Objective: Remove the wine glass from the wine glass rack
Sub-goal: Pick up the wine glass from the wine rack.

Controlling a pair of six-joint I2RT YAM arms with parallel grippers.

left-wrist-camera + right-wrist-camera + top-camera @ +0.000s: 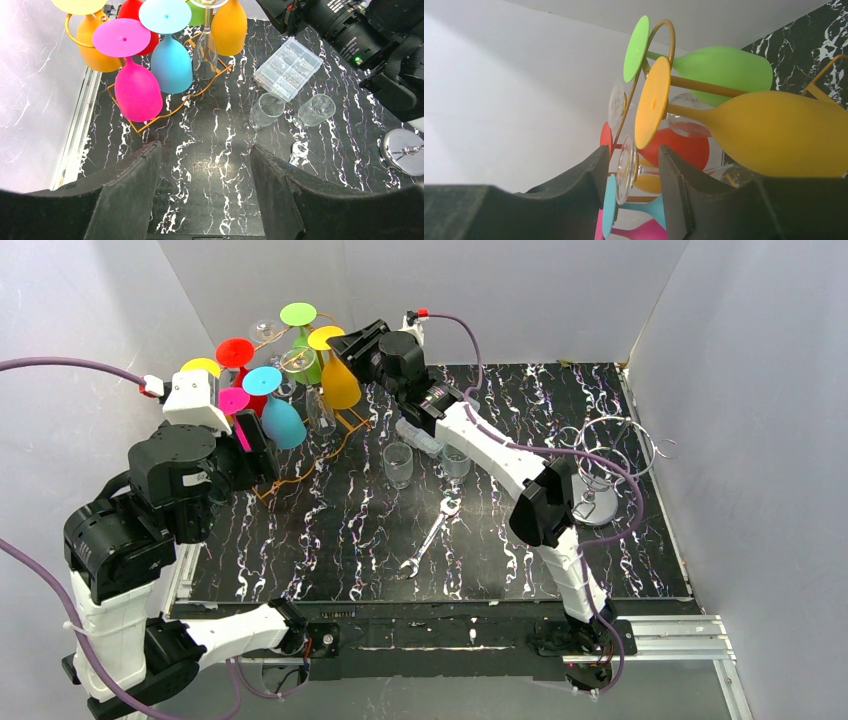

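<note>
The gold wire wine glass rack (pixel 345 423) stands at the back left, hung with upside-down coloured glasses and clear ones. My right gripper (pixel 634 150) is up at the rack's top (pixel 338 342), open, its two fingers still short of the round foot of a clear wine glass (pixel 626 170). That glass hangs beside the yellow glass (pixel 774 132) and the green glass (pixel 724 67). My left gripper (pixel 205 147) hovers open and holding nothing over the table in front of the rack (pixel 150 122), near the pink glass (pixel 137 92).
Two small clear tumblers (pixel 398 462) (pixel 455 460) and a clear plastic box (pixel 420 435) sit under the right arm. A wrench (pixel 430 535) lies mid-table. A chrome wire stand (pixel 600 475) occupies the right side. White walls enclose the table.
</note>
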